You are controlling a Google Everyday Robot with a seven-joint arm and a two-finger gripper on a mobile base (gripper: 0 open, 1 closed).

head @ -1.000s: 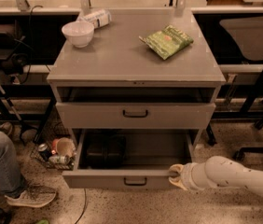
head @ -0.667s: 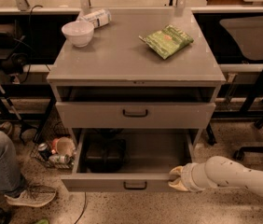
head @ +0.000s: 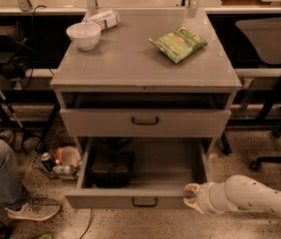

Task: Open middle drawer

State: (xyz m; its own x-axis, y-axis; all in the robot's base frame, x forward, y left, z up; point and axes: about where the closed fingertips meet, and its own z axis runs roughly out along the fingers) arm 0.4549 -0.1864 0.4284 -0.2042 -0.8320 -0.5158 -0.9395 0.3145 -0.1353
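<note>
The middle drawer is a grey front with a small black handle. It is pulled far out toward the camera below the upper grey drawer. A black bag lies inside it on the left. My gripper is at the right end of the middle drawer's front panel, touching it. My white arm comes in from the lower right. Anything under the pulled-out drawer is hidden.
On the cabinet top are a white bowl, a green chip bag and a lying can. A seated person's leg and shoe are at the left. A wire basket with cans is beside the cabinet. A chair base is at the right.
The middle drawer has slid further out toward the camera. My gripper has stayed at the right end of its front and come back with it.
</note>
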